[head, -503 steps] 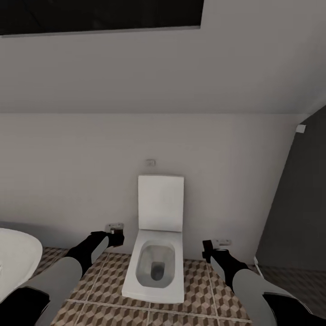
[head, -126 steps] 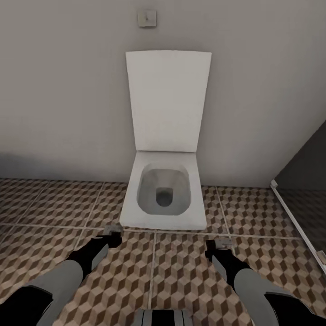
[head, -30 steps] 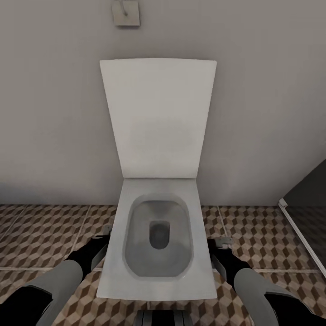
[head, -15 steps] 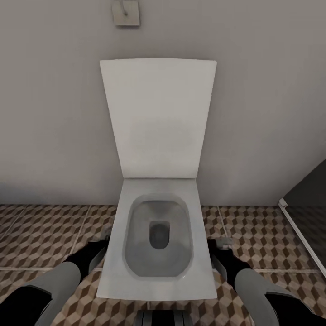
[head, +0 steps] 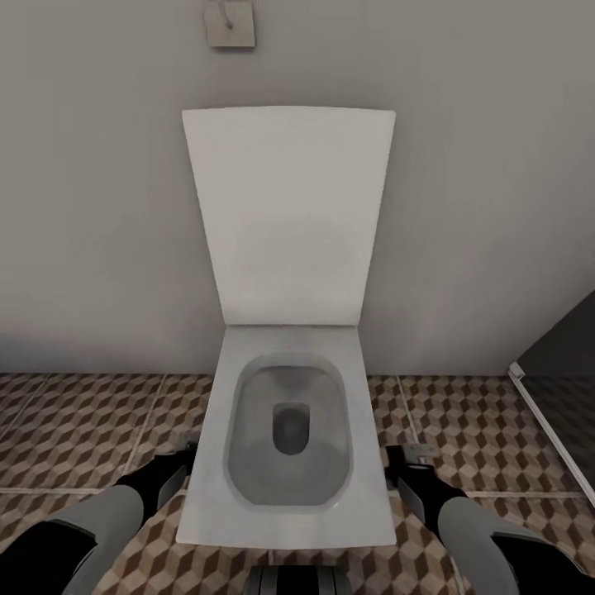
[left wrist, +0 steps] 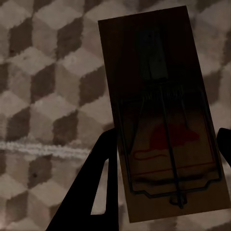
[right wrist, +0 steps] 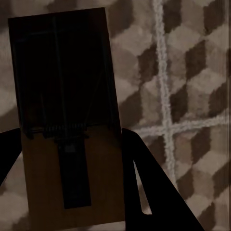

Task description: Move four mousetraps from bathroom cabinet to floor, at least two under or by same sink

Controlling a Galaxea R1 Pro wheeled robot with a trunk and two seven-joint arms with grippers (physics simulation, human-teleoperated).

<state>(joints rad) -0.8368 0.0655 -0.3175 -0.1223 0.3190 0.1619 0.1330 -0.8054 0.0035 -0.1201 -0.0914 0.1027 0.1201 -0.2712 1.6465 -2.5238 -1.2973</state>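
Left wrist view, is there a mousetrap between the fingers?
Yes, a brown mousetrap with a red mouse mark sits between the two dark fingers above the bathroom floor.

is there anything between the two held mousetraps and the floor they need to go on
Nothing visible is. In each wrist view the mousetrap, the left tool's and the right tool's, sits between that tool's fingers with bare patterned floor tiles directly behind it. In the head view the left tool and right tool flank the toilet, over open floor.

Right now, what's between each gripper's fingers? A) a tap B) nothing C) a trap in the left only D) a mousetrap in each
D: the left wrist view shows a mousetrap between the dark fingers, and the right wrist view shows another trap held the same way, both over the tiled floor.
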